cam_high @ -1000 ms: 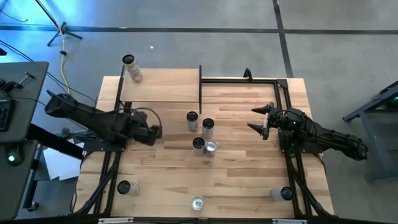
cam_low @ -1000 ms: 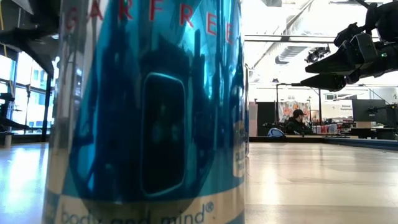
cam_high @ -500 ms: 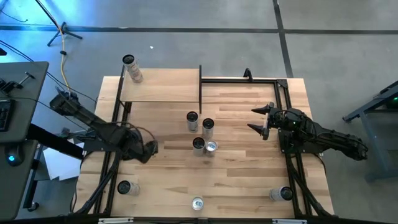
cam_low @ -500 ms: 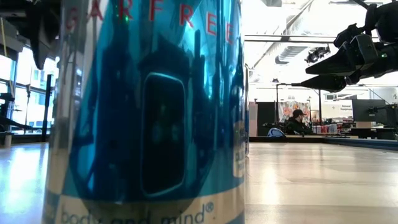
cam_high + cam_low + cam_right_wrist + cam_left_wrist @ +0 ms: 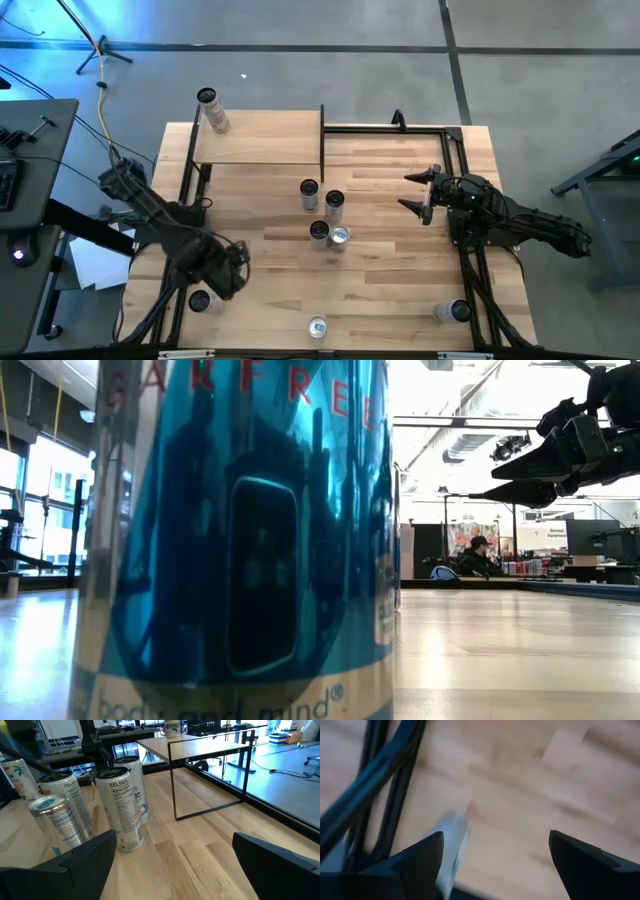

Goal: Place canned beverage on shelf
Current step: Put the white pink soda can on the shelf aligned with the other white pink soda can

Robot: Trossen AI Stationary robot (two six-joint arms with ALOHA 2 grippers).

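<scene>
Left gripper (image 5: 222, 283), fingers apart, hangs just beside corner can (image 5: 201, 301), well away from shelf (image 5: 262, 138); one can (image 5: 211, 107) stands on shelf's far corner. Right gripper (image 5: 418, 192), fingers spread, empty, waits over table's right side

a grey concrete floor (image 5: 300, 70) with dark seam lines lies beyond the striped plank surface (image 5: 390, 290). a yellow cable (image 5: 103, 100) trails across the floor past a black stand (image 5: 100, 50). a dark desk (image 5: 30, 170) stands at one side. far off in the low view, a seated person (image 5: 480, 557) shows.
</scene>
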